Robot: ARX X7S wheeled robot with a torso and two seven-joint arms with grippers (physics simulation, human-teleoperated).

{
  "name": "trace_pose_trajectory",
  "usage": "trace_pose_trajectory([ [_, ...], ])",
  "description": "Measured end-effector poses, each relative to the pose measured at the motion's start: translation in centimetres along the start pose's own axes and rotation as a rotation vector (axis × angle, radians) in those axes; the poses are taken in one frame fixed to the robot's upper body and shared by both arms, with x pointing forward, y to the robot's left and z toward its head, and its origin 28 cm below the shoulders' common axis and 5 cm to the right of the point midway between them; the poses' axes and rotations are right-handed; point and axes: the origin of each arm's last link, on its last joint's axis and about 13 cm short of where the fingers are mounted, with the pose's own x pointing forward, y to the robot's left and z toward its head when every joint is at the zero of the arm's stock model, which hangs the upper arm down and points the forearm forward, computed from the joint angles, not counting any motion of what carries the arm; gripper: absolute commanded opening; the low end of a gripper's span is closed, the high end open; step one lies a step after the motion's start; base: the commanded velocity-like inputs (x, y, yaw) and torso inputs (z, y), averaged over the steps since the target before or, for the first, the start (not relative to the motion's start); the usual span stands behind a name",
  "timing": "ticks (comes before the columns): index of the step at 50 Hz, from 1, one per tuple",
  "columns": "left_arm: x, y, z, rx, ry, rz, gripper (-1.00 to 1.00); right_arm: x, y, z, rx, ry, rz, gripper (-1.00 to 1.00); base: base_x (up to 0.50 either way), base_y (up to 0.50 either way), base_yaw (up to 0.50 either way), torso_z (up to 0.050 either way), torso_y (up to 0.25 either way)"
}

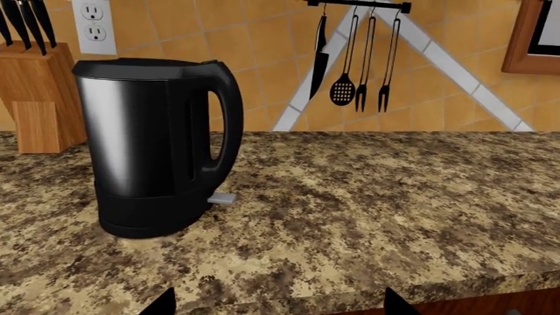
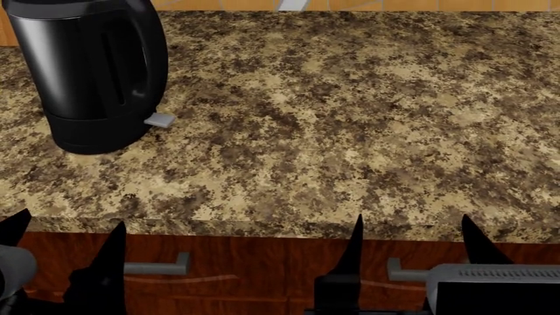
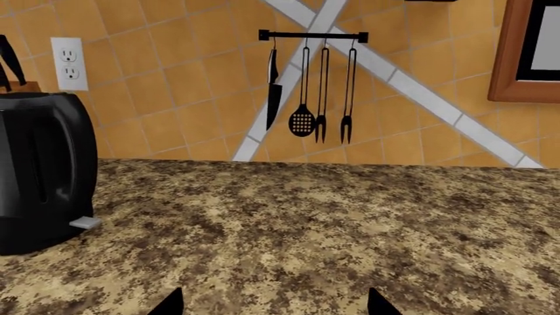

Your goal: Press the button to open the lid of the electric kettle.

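Kettle (image 2: 92,72) stands on the counter (image 2: 350,118) at about 10 o'clock from my head camera, upright, well back from the front edge. Lid (image 1: 144,67) sits flat and closed on top, same glossy black as the body. Handle (image 1: 225,125) faces toward 3 o'clock in the head view. Grey tab (image 2: 160,120) pokes out low at the base, under the handle, resting just above the counter.

Left gripper (image 2: 65,246): I see both fingertips spread apart below the counter's front edge, nothing between them. It is released. Same in the left wrist view, where the two tips (image 1: 160,303) frame the kettle from well short of it.

Right gripper (image 2: 411,239): fingers spread, released, holding nothing, also below the counter edge at about 5 o'clock. It is well apart from the kettle.

Neither gripper touches the kettle.

Background, from the wrist cameras: knife block (image 1: 35,92) just behind the kettle at its far side, outlet (image 1: 94,25) on the tiled wall above it, utensil rack (image 3: 311,85) with four hanging tools further along the wall. Drawer handles (image 2: 157,266) show under the counter.
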Motion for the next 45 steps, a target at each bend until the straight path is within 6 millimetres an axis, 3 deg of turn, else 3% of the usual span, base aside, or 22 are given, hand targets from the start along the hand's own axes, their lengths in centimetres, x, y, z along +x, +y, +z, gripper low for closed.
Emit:
trace_pose_trajectory([
  [9, -0.3, -0.1, 0.8, -0.012, 0.013, 0.039, 1.00, -0.2, -0.1, 0.3, -0.015, -0.023, -0.014, 1.00, 0.21, 0.00, 0.00, 0.000, 0.000],
  [37, -1.1, -0.3, 2.2, 0.024, 0.027, 0.064, 1.00, -0.2, 0.1, 0.2, -0.052, -0.036, -0.005, 1.00, 0.47, 0.00, 0.00, 0.000, 0.000],
  [45, -1.1, -0.2, 2.1, 0.024, 0.025, 0.064, 1.00, -0.2, 0.2, 0.1, -0.056, -0.031, -0.002, 1.00, 0.14, 0.00, 0.00, 0.000, 0.002],
])
